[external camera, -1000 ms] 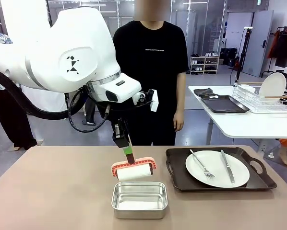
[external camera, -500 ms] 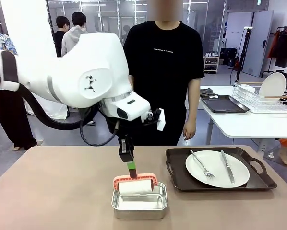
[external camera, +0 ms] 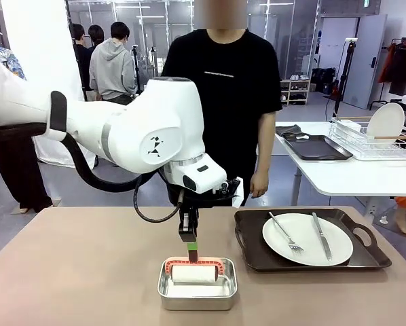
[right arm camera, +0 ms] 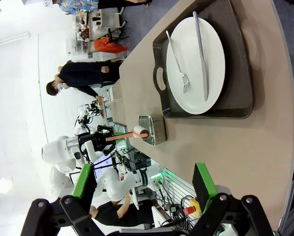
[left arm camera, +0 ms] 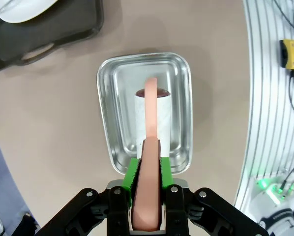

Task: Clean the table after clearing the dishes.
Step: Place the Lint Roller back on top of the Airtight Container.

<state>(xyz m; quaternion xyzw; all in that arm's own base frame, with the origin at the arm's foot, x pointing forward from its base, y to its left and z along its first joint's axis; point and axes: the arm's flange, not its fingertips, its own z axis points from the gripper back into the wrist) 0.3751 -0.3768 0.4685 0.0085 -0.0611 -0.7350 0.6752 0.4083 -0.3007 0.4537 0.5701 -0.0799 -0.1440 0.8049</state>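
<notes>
My left gripper [external camera: 191, 246] is shut on the handle of a lint roller [external camera: 194, 273], which has a pink frame and a white roll. The roll hangs inside a small steel pan [external camera: 197, 293] on the brown table [external camera: 74, 272]. In the left wrist view the green pads [left arm camera: 132, 173] clamp the pink handle [left arm camera: 150, 147] over the pan [left arm camera: 110, 98]. To the right, a dark tray [external camera: 257, 255] carries a white plate [external camera: 307, 248] with a fork [external camera: 284, 232] and a knife [external camera: 321, 236]. My right gripper [right arm camera: 144, 189] stands open off the table's end, with nothing between its fingers, looking at the tray [right arm camera: 238, 73] and plate [right arm camera: 196, 64].
A person in a black shirt [external camera: 223, 88] stands at the far edge, hands down. A white side table [external camera: 352, 178] at the back right holds a wire rack [external camera: 376, 142] and another dark tray [external camera: 313, 147]. The left half of the tabletop is bare.
My left arm has come down and toward the near edge, bringing the roller from above the table behind the pan into the pan. The person shifted slightly.
</notes>
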